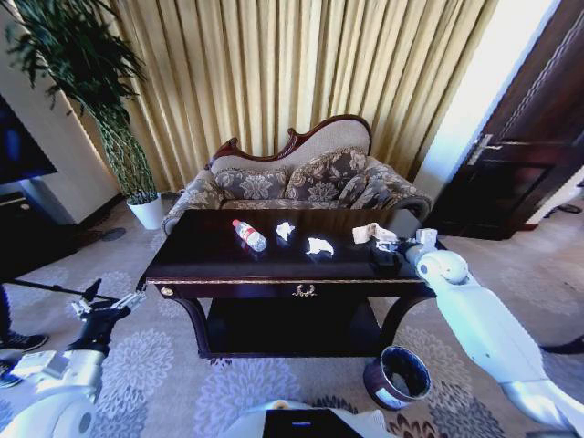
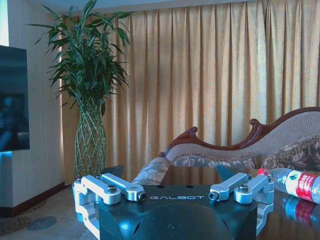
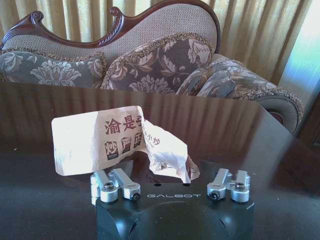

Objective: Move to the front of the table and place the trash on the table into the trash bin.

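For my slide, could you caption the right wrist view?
Right gripper open around a printed paper wrapper on the table.

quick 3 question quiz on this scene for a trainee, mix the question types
1. True or false: the bottle stands upright on the table.
2. Which gripper is at the printed paper wrapper? A) left B) right C) neither
3. Fill in: the bin sits on the carpet near the table's front ____ leg, on the robot's own side.

Key
1. False: it lies on its side.
2. B: the right gripper is over the table's right end at the wrapper, while the left gripper hangs off the table's left end.
3. right
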